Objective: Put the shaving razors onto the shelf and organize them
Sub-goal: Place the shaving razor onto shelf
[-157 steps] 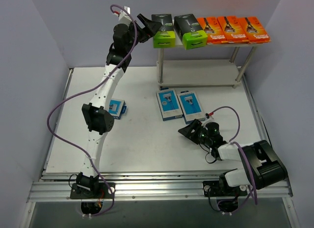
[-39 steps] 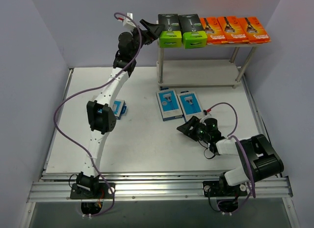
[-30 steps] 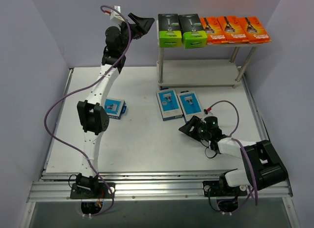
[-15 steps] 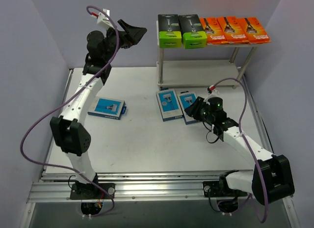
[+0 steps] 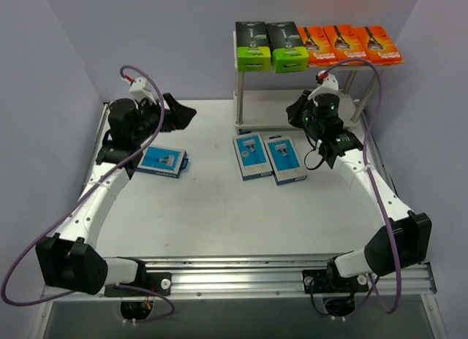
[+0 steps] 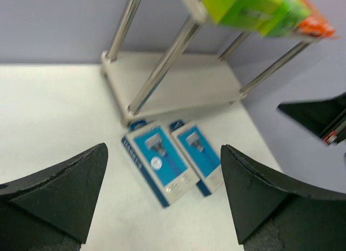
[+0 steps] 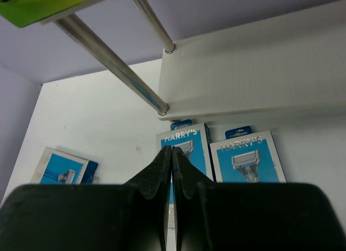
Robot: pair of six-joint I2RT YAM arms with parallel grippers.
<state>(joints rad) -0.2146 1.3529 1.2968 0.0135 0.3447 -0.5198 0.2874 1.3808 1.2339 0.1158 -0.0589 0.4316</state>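
The shelf (image 5: 267,109) stands at the back right; its top board carries two black and lime-green razor packs (image 5: 267,44) and three orange ones (image 5: 345,42), and its lower board (image 7: 254,72) is bare. Two light blue packs (image 5: 251,155) (image 5: 285,158) lie side by side on the table in front of the shelf. A third blue pack (image 5: 162,161) lies at the left. My left gripper (image 5: 184,114) hovers open and empty above that left pack, facing the shelf. My right gripper (image 5: 296,112) is shut on nothing, raised above the two packs (image 7: 194,148) (image 7: 246,159) near the shelf's lower board.
Grey walls close in the table on the left, back and right. A metal rail (image 5: 234,280) with both arm bases runs along the near edge. The shelf's thin metal posts (image 7: 111,64) stand close in front of my right gripper.
The left arm swung down and left from beside the shelf top to above the left blue pack. The right arm rose toward the shelf, and its jaws closed.
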